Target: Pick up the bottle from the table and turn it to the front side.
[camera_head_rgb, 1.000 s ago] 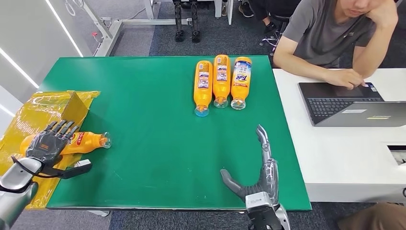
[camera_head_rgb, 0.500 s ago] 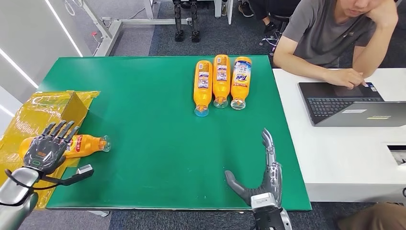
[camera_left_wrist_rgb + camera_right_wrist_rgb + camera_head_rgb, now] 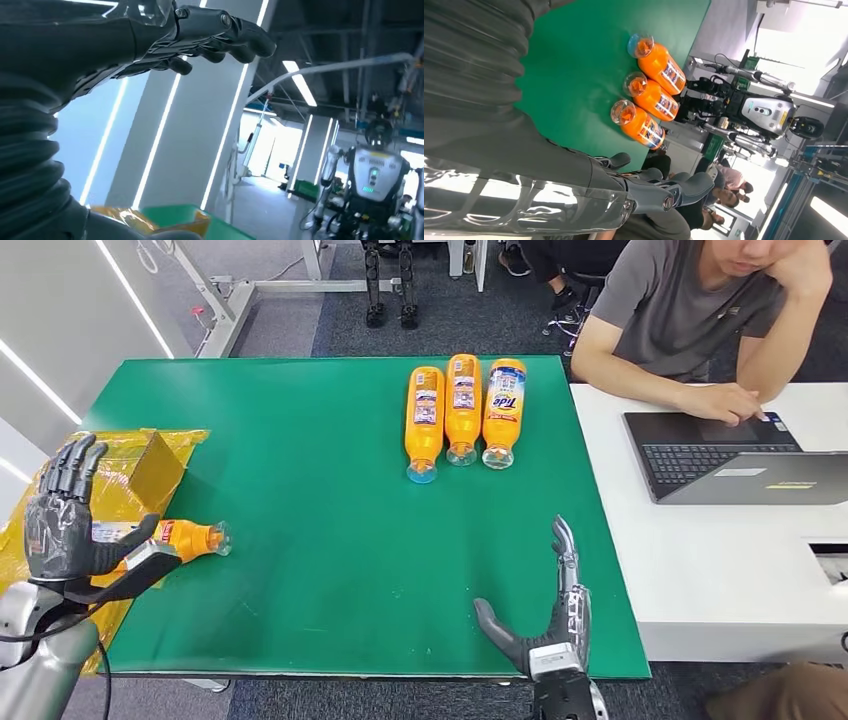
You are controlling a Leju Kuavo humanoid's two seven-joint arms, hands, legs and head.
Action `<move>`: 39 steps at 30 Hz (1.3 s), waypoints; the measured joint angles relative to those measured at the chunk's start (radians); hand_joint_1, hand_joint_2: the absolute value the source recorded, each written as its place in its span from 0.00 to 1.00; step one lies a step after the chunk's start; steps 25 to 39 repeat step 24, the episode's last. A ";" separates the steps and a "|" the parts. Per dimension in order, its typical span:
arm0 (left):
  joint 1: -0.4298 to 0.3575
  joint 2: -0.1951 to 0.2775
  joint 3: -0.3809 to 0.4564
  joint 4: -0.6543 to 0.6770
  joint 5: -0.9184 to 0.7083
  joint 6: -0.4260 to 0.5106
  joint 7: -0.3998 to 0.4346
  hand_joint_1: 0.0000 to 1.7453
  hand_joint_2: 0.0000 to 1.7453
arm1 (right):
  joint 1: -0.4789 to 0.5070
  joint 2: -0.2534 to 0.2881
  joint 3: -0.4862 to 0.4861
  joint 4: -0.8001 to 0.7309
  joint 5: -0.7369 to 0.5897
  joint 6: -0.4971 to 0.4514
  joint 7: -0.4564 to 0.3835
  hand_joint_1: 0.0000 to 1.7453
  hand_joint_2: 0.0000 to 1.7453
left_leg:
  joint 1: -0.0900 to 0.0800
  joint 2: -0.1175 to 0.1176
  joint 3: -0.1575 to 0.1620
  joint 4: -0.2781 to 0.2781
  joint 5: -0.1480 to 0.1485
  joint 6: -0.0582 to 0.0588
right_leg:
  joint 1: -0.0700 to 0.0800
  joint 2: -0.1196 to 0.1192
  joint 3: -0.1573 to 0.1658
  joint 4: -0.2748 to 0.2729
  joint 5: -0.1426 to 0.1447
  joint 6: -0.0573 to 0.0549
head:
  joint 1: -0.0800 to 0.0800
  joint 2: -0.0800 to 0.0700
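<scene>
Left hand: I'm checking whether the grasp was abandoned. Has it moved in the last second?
Yes. The left hand has lifted off the bottle and tilted upright, toward the yellow bag.

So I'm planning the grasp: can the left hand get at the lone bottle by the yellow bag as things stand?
Probably yes. The left hand is raised with fingers spread, well above the bottle, and nothing lies between them. It holds nothing, so it looks free to go down to it.

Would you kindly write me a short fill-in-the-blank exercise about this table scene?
1. At the far edge of the green table, ____ orange bottles lie side by side.
2. The left hand is raised above a lone bottle lying on its ____.
3. The right hand holds ____.

Missing words: three; side; nothing
</scene>
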 joint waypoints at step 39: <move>-0.045 -0.437 -0.183 -0.349 0.884 -0.173 -0.037 0.00 1.00 | -0.069 0.001 0.022 0.029 -0.058 0.031 -0.064 0.00 1.00 | -0.002 -0.001 -0.001 0.001 -0.001 0.002 | -0.002 -0.002 0.001 -0.001 0.001 0.002 | 0.000 0.000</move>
